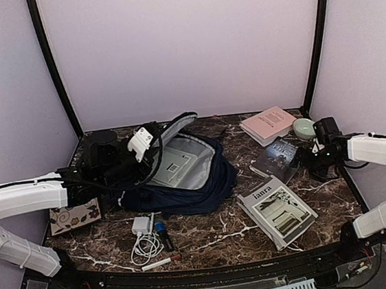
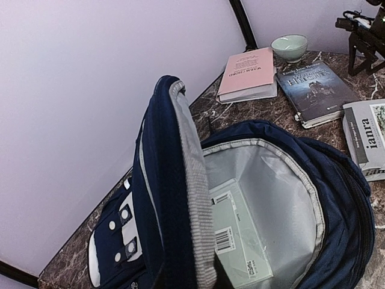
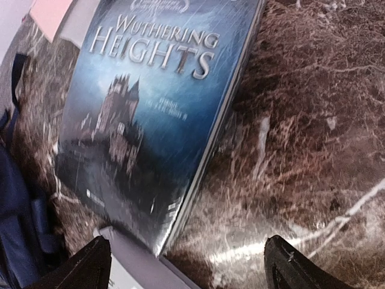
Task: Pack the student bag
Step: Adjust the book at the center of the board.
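The student bag (image 1: 196, 185) lies left of centre on the marble tabletop (image 1: 217, 242). Its main compartment is unzipped and its lid flap (image 2: 171, 180) stands up on the far-left side. A pale green book with barcodes (image 2: 237, 238) lies flat against the grey lining inside. The left gripper (image 1: 152, 140) sits at the rim of that flap. Its jaws are hidden in both views, so I cannot tell whether they pinch the fabric.

The right gripper (image 3: 189, 265) hangs low over the dark blue "Wuthering Heights" book (image 3: 150, 108), right of the bag. Its jaws are spread wide, and the book's edge runs between the two fingertips (image 3: 289, 265).

A pink book (image 1: 268, 124) and a green bowl (image 1: 304, 128) lie just beyond it. A grey "ianra" book (image 1: 277, 208) lies nearer. Near the bag's front lie a white charger with cable (image 1: 143, 227) and a pen (image 1: 160, 262).
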You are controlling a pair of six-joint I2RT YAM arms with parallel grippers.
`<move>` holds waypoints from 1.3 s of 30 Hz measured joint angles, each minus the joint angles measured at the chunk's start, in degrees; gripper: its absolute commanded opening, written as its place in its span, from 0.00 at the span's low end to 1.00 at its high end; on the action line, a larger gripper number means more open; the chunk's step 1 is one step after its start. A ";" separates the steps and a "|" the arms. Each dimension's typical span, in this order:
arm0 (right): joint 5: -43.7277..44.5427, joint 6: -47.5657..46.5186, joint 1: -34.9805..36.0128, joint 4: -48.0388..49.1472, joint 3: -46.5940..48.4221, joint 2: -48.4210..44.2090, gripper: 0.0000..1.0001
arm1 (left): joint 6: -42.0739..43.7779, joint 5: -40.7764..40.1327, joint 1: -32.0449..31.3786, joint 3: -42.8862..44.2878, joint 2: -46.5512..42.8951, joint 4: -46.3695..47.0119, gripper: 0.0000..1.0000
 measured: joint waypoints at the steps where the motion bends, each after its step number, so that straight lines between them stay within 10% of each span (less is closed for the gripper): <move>1: -1.66 0.46 -2.21 2.12 -0.35 1.40 0.81 | 0.00 0.00 0.00 0.00 0.04 0.00 0.00; 20: -9.88 -2.36 -7.21 17.42 13.00 28.41 0.55 | 0.46 0.04 -0.04 0.00 0.98 0.02 0.00; 39: -9.75 -4.57 10.25 8.52 22.21 27.87 0.68 | 0.92 -0.42 -0.04 0.00 1.16 0.04 0.00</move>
